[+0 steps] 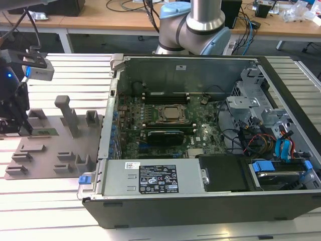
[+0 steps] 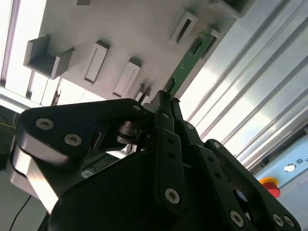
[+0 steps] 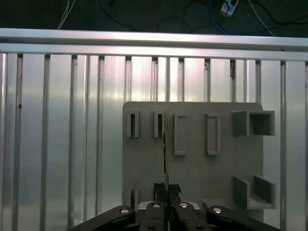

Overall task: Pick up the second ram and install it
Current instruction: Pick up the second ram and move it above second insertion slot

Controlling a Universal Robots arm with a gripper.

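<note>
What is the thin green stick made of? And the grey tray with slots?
The thin green memory stick looks like circuit board: matte green with tiny metal dots. The grey slotted tray seems to be plastic, dull and evenly coloured, though I can't be sure.

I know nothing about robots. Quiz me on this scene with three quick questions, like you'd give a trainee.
1. True or false: the ram already sits inside the case.
2. What is the gripper shut on? A. a cable B. the ram C. a fan
3. Fill in: in the exterior view, the gray tray lies to the ___ of the case.

Key: 1 false, it is at the tray, in the gripper; 2 B; 3 left.
</note>
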